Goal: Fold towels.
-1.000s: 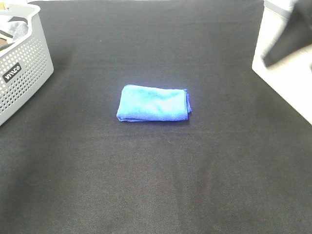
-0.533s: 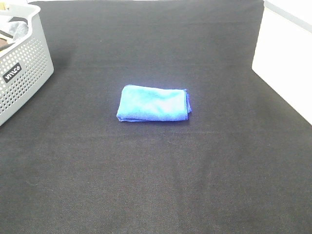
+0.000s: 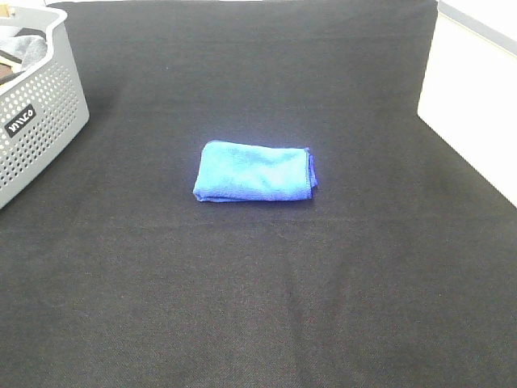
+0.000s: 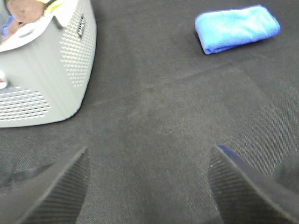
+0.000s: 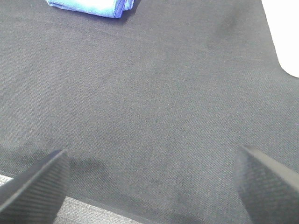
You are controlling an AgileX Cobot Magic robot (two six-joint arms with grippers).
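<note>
Hovering with both my grippers spread wide and empty: left gripper [image 4: 148,186] and right gripper [image 5: 152,184] each hang over bare black cloth near the worktop's front edge. Blue towel [image 3: 254,171] lies folded into a small rectangle mid-worktop, well apart from both. Grey perforated basket [image 3: 44,117] sits at the far left corner.

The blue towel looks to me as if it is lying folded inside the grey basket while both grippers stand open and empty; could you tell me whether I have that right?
Not quite: the blue towel lies folded on the black tabletop, well apart from the grey basket, as the exterior high view shows. The rest holds: the left gripper and right gripper stand open and empty.
</note>
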